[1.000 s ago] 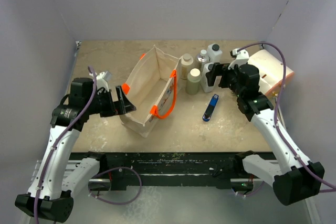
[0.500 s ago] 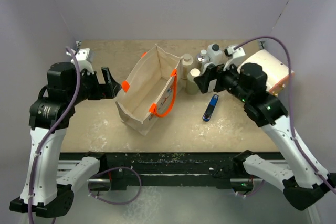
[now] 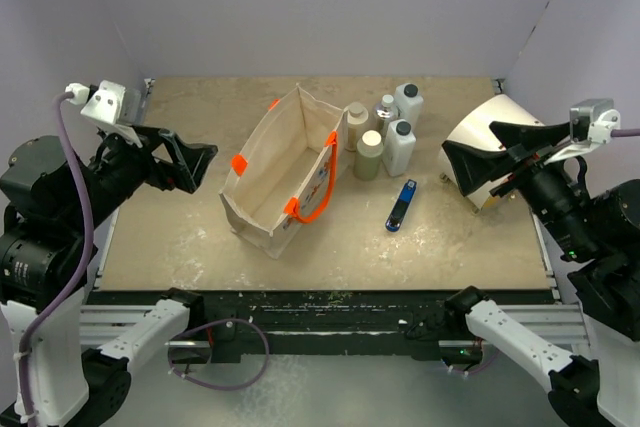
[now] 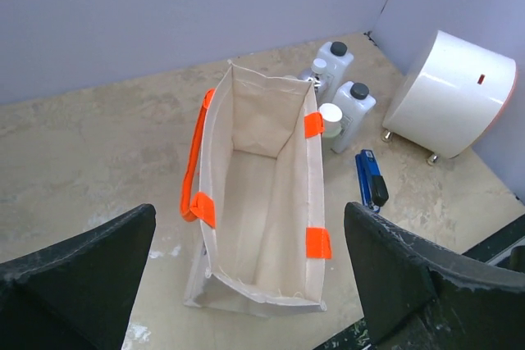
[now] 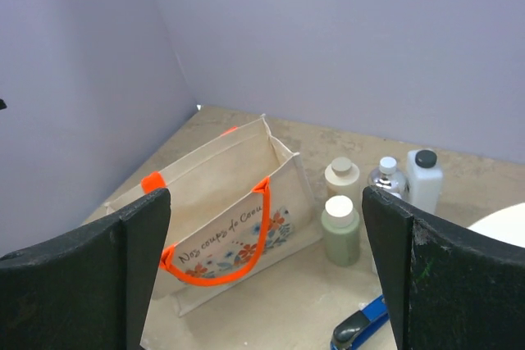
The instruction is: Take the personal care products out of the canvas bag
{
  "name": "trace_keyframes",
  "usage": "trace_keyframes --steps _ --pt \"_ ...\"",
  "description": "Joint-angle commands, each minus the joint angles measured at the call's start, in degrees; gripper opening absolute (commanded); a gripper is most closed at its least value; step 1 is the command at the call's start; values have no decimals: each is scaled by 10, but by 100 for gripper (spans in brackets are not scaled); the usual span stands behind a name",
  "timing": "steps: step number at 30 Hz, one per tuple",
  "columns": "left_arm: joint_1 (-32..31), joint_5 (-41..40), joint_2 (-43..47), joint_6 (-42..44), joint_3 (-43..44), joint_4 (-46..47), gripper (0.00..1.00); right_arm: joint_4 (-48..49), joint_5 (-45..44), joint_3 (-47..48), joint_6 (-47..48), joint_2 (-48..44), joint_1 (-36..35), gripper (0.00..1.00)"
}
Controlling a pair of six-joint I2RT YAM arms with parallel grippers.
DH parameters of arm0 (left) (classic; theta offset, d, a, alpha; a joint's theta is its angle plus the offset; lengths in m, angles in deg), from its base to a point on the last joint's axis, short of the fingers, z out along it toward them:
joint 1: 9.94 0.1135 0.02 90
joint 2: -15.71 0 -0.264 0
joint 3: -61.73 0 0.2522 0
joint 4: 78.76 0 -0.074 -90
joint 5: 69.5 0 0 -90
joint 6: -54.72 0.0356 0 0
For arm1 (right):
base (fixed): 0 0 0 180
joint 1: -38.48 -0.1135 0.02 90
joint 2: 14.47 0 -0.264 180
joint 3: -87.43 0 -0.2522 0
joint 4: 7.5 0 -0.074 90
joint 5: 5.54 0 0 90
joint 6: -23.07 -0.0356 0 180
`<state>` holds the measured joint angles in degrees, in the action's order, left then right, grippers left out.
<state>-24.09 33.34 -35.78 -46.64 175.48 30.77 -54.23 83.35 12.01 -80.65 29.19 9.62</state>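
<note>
The canvas bag [image 3: 268, 179] stands open mid-table, with orange handles and a floral print [image 5: 238, 235]. Its inside [image 4: 262, 202] shows only bare canvas. Several personal care products stand just right of it: a beige bottle [image 3: 356, 125], an olive one [image 3: 369, 155], a silver-capped one [image 3: 385, 112] and two white dark-capped ones [image 3: 407, 102] [image 3: 398, 145]. My left gripper [image 3: 190, 165] is open and empty, raised left of the bag. My right gripper [image 3: 472, 142] is open and empty, raised at the right, over the cream cylinder. Both wrist views show wide-open jaws [image 4: 250, 235] [image 5: 267, 202].
A flat blue stick-like object [image 3: 401, 205] lies on the table right of the bag, in front of the bottles. A big cream cylinder [image 3: 492, 119] sits at the right edge. Purple walls close the back and sides.
Both arms have risen and pulled back outward. The left gripper left the bag's near end; the right gripper left the white bottle, which now stands free among the others.
</note>
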Motion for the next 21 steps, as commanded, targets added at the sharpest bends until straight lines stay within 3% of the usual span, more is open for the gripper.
trace_keyframes --steps 1,21 --pt "-25 -55 -12 52 18 -3 99 -35 -38 15 5 -8 -1 100" --pt "-27 -60 -13 55 17 2 99 -50 -86 15 -3 -22 -1 100"
